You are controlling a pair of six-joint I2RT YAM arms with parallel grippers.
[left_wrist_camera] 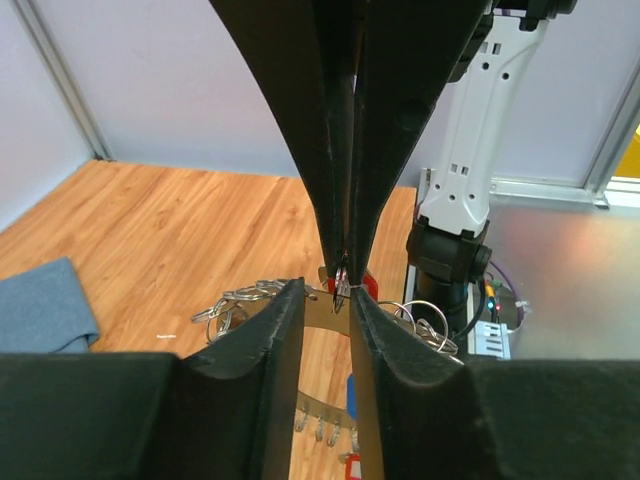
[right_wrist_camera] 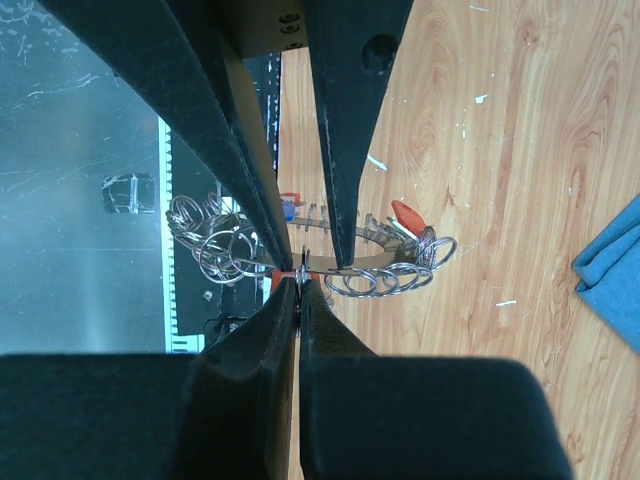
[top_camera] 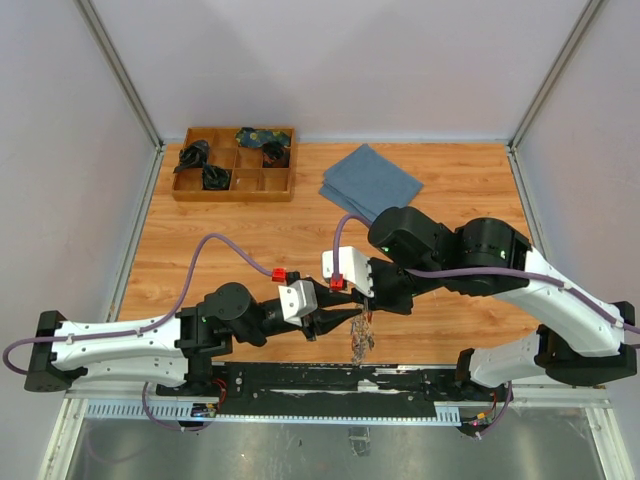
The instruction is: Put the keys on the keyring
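Handover step: we judge the keyring bunch [left_wrist_camera: 366,286] is being passed from the right gripper to the left and is not yet let go.
Right gripper [right_wrist_camera: 298,288]: pinched fully closed on the keyring bunch, at what seems to be its small loop, though the view there is crowded.
Left gripper [left_wrist_camera: 328,295]: jaws partly apart, straddling the right gripper's tip; we cannot tell whether its pads touch the ring.
Keyring position: it hangs as a bunch of silver loops and keys just below both grippers, over the near edge of the table [top_camera: 250,230].
Next move: we think the left jaws must close on the keyring bunch before the right lets go.
Writing: we read no brand or label; the white strip [top_camera: 300,409] carries tick marks, figures too small to read.
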